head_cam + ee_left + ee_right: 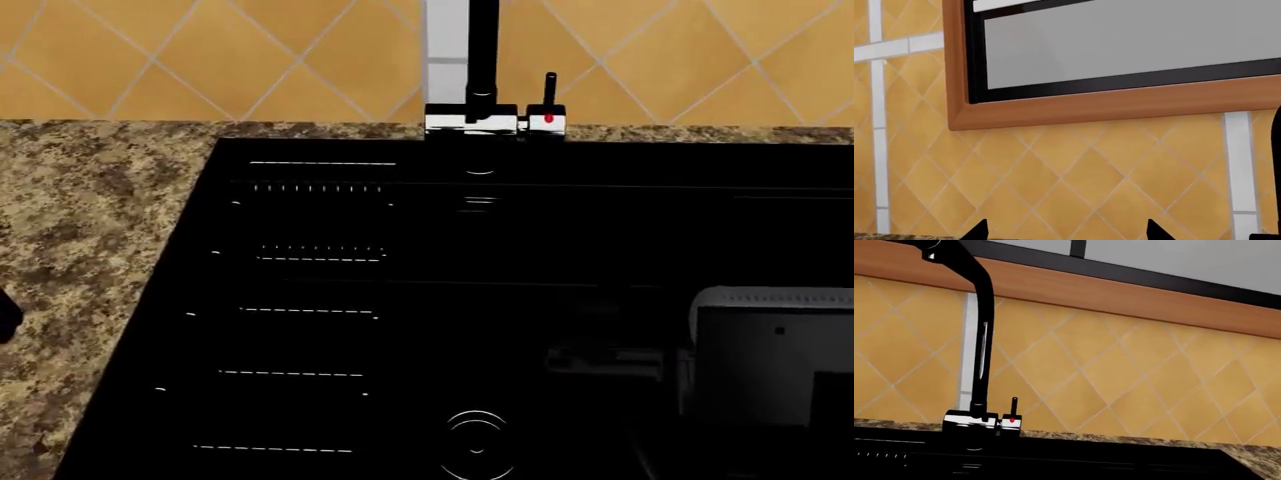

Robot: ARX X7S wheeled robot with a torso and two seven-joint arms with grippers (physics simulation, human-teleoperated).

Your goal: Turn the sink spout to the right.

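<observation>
No contact yet — approach step.
We reach the right gripper (627, 365) to the sink spout (481, 60) next; claw openings can't be told.

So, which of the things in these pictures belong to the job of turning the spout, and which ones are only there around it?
Belong to the job:
- sink spout, upright on its chrome base
- sink

Only around it:
- short lever with a red dot, beside the spout
- granite counter
- yellow tiled wall
- wood-framed window
- round drain

Granite counter (94, 210); tiled wall (1121, 380); wood-framed window (1121, 105).
</observation>
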